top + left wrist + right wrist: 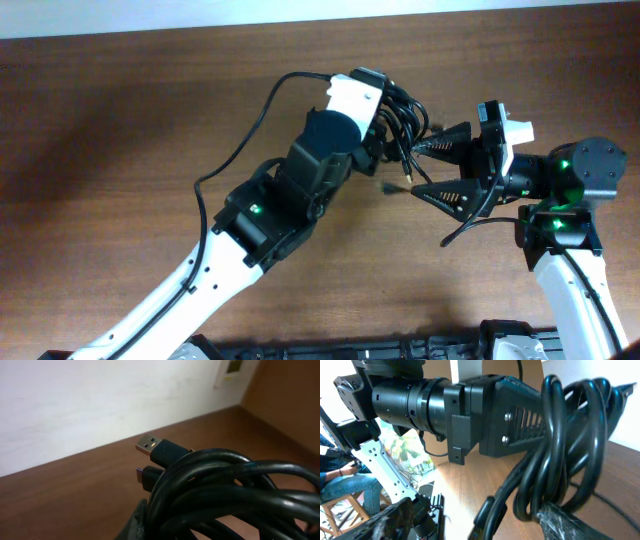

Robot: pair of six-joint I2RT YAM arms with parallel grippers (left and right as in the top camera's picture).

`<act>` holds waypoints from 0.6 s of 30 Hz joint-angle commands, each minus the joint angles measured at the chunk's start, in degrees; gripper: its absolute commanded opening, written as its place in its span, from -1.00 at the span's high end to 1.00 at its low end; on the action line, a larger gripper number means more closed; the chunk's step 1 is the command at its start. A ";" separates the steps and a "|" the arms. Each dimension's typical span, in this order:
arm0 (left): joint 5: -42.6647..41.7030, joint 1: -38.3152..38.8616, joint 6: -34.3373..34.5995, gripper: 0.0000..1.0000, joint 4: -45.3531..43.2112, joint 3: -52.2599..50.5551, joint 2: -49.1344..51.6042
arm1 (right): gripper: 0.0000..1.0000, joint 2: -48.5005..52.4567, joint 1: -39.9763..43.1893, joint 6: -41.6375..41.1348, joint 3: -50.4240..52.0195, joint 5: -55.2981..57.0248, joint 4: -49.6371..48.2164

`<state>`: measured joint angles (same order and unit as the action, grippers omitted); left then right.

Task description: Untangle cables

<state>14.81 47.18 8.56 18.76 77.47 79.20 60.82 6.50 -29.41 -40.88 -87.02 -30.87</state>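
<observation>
Bordering a white wall (75,400), the wooden table (120,120) lies under the cables (405,112).

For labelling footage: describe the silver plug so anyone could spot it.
Over the table, a cable bundle sits at the left gripper. Poking from it, the silver plug lies above a dark plug; only its tip is bare metal.
</observation>
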 commanded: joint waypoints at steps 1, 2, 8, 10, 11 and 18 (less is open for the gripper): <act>-4.76 0.57 -2.89 1.00 1.07 0.57 -0.13 | -0.62 0.00 -0.09 0.39 -0.07 1.31 -0.20; -4.79 0.74 -2.89 1.00 1.38 0.57 -0.13 | -0.63 0.00 -0.09 0.39 -0.07 1.31 -0.22; -7.26 2.23 -2.86 1.00 0.98 0.57 -0.13 | -0.63 0.00 -0.11 0.39 -0.07 1.25 -0.20; -7.56 2.91 -2.84 1.00 0.33 0.57 -0.13 | -0.64 0.00 -0.11 0.39 -0.07 1.03 -0.22; -7.58 3.23 -2.84 1.00 0.09 0.57 -0.13 | -0.64 0.00 -0.11 0.39 -0.07 0.96 -0.20; -7.56 6.16 -2.84 1.00 -1.79 0.57 -0.07 | -0.64 0.00 -0.11 0.39 -0.07 0.42 -0.22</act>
<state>14.44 48.84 5.96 18.39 77.47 79.20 60.82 6.83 -29.56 -40.88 -87.44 -30.72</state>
